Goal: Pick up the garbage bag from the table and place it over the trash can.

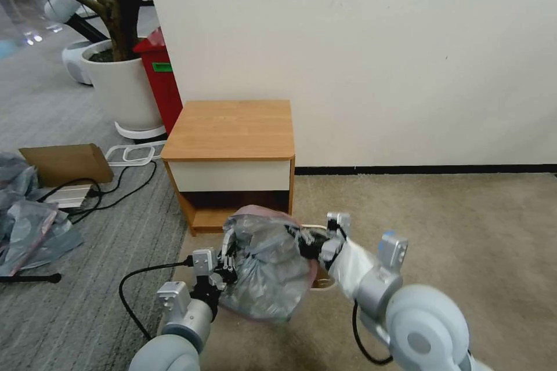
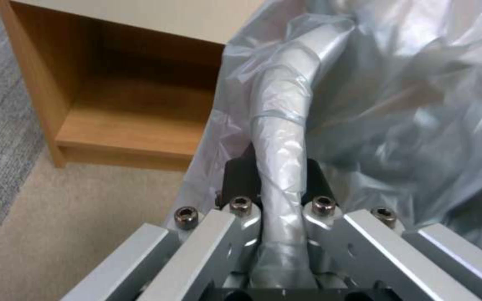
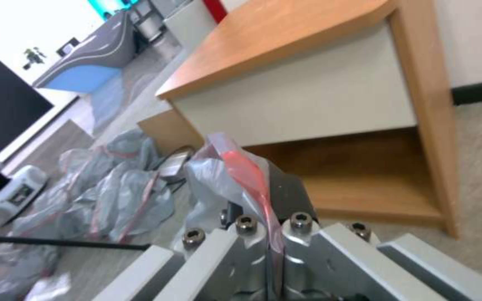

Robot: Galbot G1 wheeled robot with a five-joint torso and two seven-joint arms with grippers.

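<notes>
Floor: you're over beige carpet at a cream wall; grey carpet fills the frame's left.
Garbage bag [image 1: 264,269]: stretched between both grippers, lower centre of the head view, in front of the table.
Left gripper [image 1: 228,261]: pinched tight on a rolled fold of the bag's left edge.
Right gripper [image 1: 306,242]: clamped on the pinkish-red rim band.
Trash can [image 1: 322,284]: cream rim peeks out just right of the bag.
Table [image 1: 231,127]: mid-frame, top bare.
Red bin [image 1: 159,81]: upper left, beside the white planter [image 1: 119,90].
</notes>
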